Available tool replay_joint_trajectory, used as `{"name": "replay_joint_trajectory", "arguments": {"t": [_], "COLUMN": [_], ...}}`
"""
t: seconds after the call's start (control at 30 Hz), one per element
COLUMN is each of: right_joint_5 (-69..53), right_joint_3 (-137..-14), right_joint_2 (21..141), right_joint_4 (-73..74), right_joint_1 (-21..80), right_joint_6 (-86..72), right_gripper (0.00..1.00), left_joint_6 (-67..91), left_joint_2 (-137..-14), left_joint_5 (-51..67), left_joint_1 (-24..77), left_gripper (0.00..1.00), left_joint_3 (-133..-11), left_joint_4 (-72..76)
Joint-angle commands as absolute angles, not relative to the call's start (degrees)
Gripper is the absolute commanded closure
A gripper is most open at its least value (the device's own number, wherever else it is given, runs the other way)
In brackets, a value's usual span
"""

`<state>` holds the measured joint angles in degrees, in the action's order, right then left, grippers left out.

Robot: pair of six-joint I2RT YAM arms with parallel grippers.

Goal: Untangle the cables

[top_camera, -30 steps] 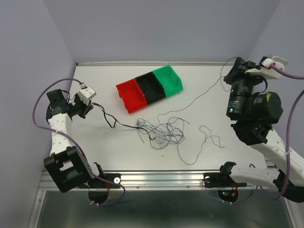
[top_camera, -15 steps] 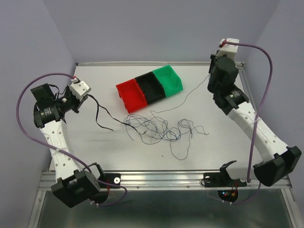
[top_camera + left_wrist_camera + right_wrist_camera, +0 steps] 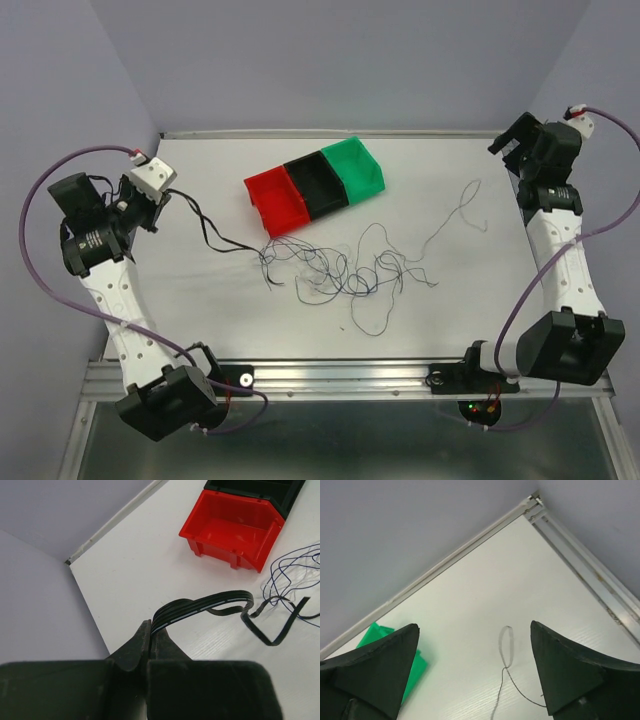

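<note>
Your left gripper (image 3: 155, 203) is at the 9 o'clock edge of the table (image 3: 200, 320). Its jaws are pinched shut on the end of a flat cable (image 3: 210, 601), black with pale stripes. From the grip the cable runs toward 4 o'clock, kinks, and reaches the clump (image 3: 330, 272) of thin dark blue, black and whitish wires lying mid-table.

To do this step well, I judge you should draw the flat cable out slowly and low, and watch the spot where it meets the clump. If the thin wires lift or drag along, stop and work it loose; pulling harder may tighten the knot. The wall is close behind the gripper, so there is little room toward 9 o'clock. A lift, or a swing toward 7 o'clock, may serve better.

At 12 o'clock of the clump the red bin (image 3: 277, 205), black bin (image 3: 318, 185) and green bin (image 3: 355, 168) stand in a touching row. The red one is nearest the flat cable, and a sweeping cable could snag on its lip.

At 2 o'clock of the clump a thin strand (image 3: 462, 208) curls away toward the far right corner. I cannot tell whether its near end is free of the clump.

Your right gripper (image 3: 473, 627) hangs over that corner, fingers spread wide with nothing between them, and the strand's loop lies on the table below. That arm looks free to pin the clump while the left pulls.
</note>
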<state>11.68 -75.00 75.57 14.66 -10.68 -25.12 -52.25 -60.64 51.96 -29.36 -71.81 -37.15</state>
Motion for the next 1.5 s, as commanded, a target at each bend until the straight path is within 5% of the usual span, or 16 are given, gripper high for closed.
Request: {"name": "replay_joint_trajectory", "arguments": {"t": [0.0,0.3,0.47,0.8,1.07,1.2,1.33,1.37,1.4,1.47], "right_joint_5": [2.23,-6.05,-9.93,-0.27,4.83,9.13,10.11,10.54,12.2,14.32], "right_joint_3": [-71.02,-63.99,-56.96,-55.46,-58.53,-58.8,-58.71,-58.19,-57.92,-56.87], "right_joint_2": [71.02,59.86,60.29,72.76,85.33,87.36,86.14,85.44,84.73,81.49], "right_joint_4": [13.28,16.26,17.4,13.63,12.75,12.83,12.48,12.31,11.87,11.69], "right_joint_1": [-10.02,-7.65,2.78,28.01,33.39,34.36,34.37,34.37,34.37,34.37], "right_joint_6": [-28.21,-26.64,-21.72,-18.37,-17.75,-18.54,-18.98,-19.25,-19.94,-20.21], "right_gripper": [0.0,0.0,0.05,0.09,0.17,0.3,0.72,0.92,0.99,0.99], "left_joint_6": [-49.83,-49.3,-54.14,-48.79,-45.79,-44.13,-44.47,-44.82,-45.26,-46.05], "left_joint_2": [-56.17,-56.51,-56.52,-57.21,-62.66,-67.57,-70.66,-72.06,-72.68,-74.61], "left_joint_5": [53.79,55.98,58.8,51.77,47.12,41.51,38.24,37.8,37.01,36.13], "left_joint_1": [-29.53,-29.53,-27.6,-12.86,-0.28,8.16,13.7,14.58,15.72,16.87], "left_gripper": [1.0,1.0,1.0,1.0,1.0,1.0,1.0,0.95,0.89,0.65], "left_joint_3": [-71.99,-73.21,-71.64,-64.26,-58.1,-54.5,-52.91,-52.82,-52.91,-53.17], "left_joint_4": [-33.22,-34.45,-37.87,-32.27,-24.44,-18.83,-16.0,-15.47,-15.29,-15.12]}}
